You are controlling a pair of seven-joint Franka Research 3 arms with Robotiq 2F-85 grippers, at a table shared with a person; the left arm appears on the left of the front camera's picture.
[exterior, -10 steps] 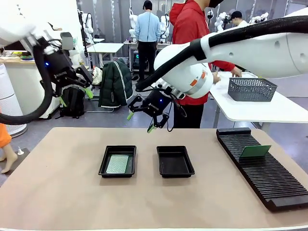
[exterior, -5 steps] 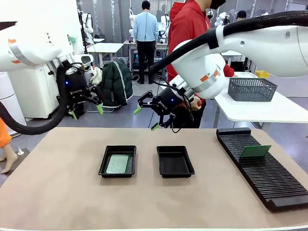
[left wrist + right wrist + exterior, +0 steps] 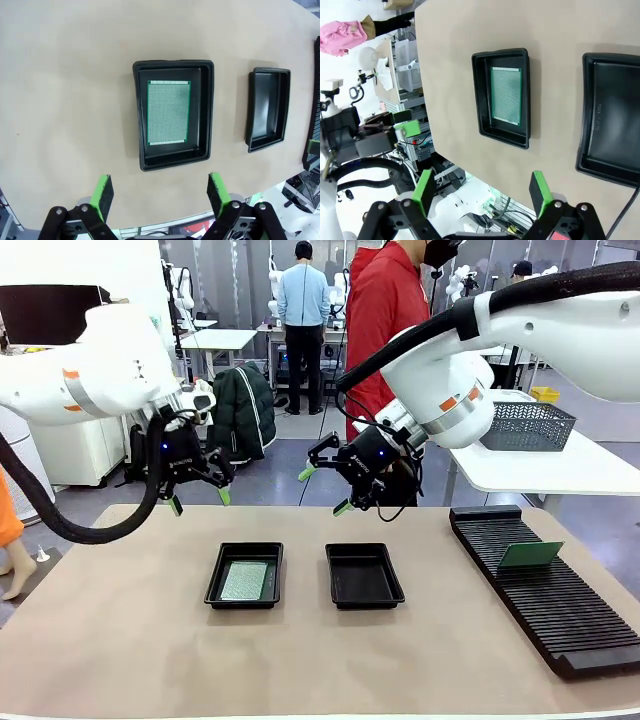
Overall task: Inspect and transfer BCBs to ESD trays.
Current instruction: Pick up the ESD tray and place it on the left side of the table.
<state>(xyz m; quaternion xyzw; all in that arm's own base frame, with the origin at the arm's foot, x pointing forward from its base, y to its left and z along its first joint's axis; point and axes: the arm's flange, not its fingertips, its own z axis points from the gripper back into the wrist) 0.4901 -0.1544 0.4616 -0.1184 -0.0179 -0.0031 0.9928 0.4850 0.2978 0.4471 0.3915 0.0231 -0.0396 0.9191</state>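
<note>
Two black ESD trays lie side by side mid-table. The left tray (image 3: 214, 586) (image 3: 172, 65) (image 3: 503, 53) holds one BCB (image 3: 245, 580) (image 3: 168, 112) (image 3: 506, 96) flat on its floor. The right tray (image 3: 363, 578) (image 3: 268, 110) (image 3: 612, 120) has nothing in it. Another BCB (image 3: 530, 554) stands upright in the ribbed rack (image 3: 545, 600) at the right. My left gripper (image 3: 200, 500) (image 3: 160, 192) hangs open above the table, behind and left of the left tray. My right gripper (image 3: 325, 490) (image 3: 482, 192) is open in the air behind the right tray.
A person in a red jacket (image 3: 390, 330) stands at the far side behind my right arm. A grey mesh basket (image 3: 523, 425) sits on a white side table (image 3: 560, 470) at the back right. Bare tan tabletop (image 3: 120, 640) lies in front of the trays.
My left gripper has come down and to the right, toward the left tray. My right gripper has drifted a little to the right. Both stay open and the trays and boards have not moved.
</note>
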